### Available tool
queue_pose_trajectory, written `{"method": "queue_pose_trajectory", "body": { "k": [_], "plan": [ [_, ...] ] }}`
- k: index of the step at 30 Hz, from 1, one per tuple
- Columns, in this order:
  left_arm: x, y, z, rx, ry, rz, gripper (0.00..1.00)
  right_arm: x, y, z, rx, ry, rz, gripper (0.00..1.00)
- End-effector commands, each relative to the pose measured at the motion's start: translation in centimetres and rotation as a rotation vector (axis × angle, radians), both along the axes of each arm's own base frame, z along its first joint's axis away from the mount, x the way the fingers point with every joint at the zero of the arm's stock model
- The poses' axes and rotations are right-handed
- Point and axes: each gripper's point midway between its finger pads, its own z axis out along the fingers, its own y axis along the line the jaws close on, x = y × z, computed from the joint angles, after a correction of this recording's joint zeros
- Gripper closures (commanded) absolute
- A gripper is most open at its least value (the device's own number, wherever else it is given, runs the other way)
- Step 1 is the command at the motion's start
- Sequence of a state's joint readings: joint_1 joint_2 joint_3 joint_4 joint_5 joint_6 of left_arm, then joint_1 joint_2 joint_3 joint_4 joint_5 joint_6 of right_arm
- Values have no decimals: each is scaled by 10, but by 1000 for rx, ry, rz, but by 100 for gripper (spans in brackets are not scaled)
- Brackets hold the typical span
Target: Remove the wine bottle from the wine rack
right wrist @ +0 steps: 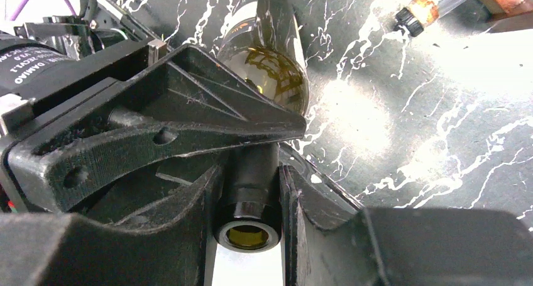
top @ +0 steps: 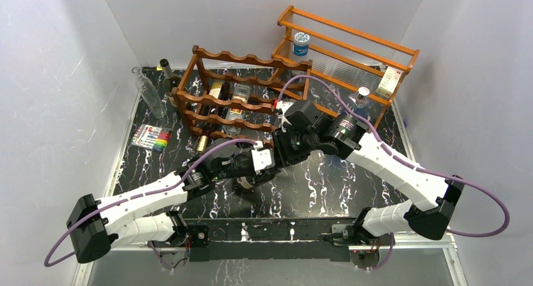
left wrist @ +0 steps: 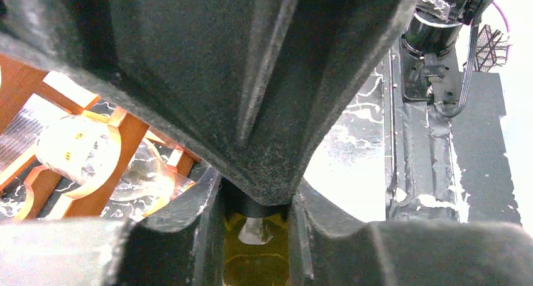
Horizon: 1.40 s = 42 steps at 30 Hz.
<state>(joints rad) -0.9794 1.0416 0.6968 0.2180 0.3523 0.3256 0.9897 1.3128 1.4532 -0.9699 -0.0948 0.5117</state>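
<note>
The wine bottle point(right wrist: 270, 53) is out of the wine rack point(top: 245, 100) and sits just in front of the rack's near right corner, under the two wrists where the arms meet. The right gripper point(right wrist: 248, 192) is clenched on the bottle's dark neck, close to the open mouth. The left gripper point(left wrist: 258, 204) is clamped on the same neck from the other side, one of its fingers lying across the bottle's shoulder. I cannot tell whether the dark green body rests on the bench point(top: 327, 179) or hangs just above it.

This looks like the end of the withdrawal, a two-handed hold or a handover. The next move probably calls for one gripper to let go while the other keeps the neck steady, then a set-down on a bare patch near the arms.

The bench is glossy black with white veining and throws bright reflections. Other bottles point(top: 217, 91) lie in the rack, an orange shelf point(top: 352, 53) stands far right, and a pack of markers point(top: 152, 137) lies at the left. Plain white walls point(top: 56, 78) close in on three sides.
</note>
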Motion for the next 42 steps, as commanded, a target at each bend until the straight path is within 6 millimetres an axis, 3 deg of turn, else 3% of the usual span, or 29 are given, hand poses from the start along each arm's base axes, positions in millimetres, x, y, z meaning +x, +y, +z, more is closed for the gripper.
{"method": "queue_pose_trajectory", "body": {
  "k": [1,2,3,6,9,12,15,20,26,34,42],
  "plan": [
    [17,2,3,-9,-6,85,94,-7,8,69,208,-107,57,76],
    [18,2,4,-19,0,95,100,-1,3,74,197,-142,35,59],
    [17,2,6,-33,8,101,100,3,-1,81,193,-179,22,47],
    [12,-1,13,-92,46,94,100,18,-15,105,175,-295,-30,17],
    [4,-6,26,-173,99,70,100,39,-40,141,147,-443,-136,2],
    [-8,-20,44,-250,158,4,100,55,-68,196,184,-609,-256,2],
    [-18,-45,62,-301,197,-57,100,58,-87,244,285,-733,-329,2],
    [-15,-90,82,-408,169,-67,100,49,-113,283,438,-853,-387,2],
    [12,-138,98,-484,107,-10,100,36,-140,295,527,-886,-444,2],
    [45,-194,129,-623,45,7,100,26,-148,299,568,-882,-435,2],
    [72,-237,115,-676,34,41,100,20,-155,295,582,-874,-442,2]
  ]
}}
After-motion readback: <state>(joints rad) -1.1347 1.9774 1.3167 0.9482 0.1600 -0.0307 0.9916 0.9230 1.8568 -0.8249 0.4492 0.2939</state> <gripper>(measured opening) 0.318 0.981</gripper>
